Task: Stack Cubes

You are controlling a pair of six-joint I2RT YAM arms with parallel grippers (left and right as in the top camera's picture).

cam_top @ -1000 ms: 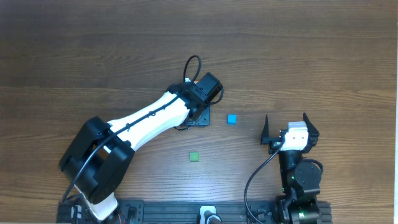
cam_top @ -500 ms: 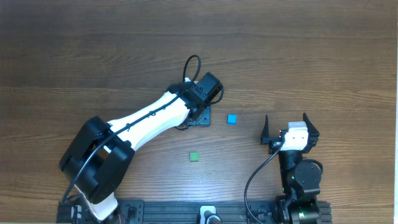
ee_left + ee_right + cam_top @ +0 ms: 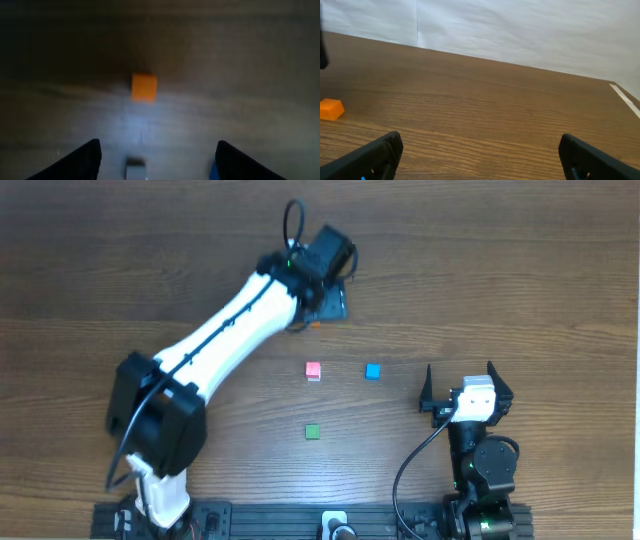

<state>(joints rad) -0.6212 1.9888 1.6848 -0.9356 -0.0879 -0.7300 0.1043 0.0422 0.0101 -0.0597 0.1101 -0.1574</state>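
Cubes (image 3: 373,371) dotted the wooden desk (image 3: 500,260) by a white wall (image 3: 520,30); the left tool (image 3: 158,146), open and empty, had backed off the pink cube (image 3: 313,370).

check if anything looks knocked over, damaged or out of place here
Nothing stands out. The blue cube, green cube and orange cube all sit flat and apart on the table, with the pink cube stacked on a white one.

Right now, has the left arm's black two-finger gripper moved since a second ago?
Yes. The left gripper has gone up the top view: it was level with the small blue cube, and now lies well above it in the picture.
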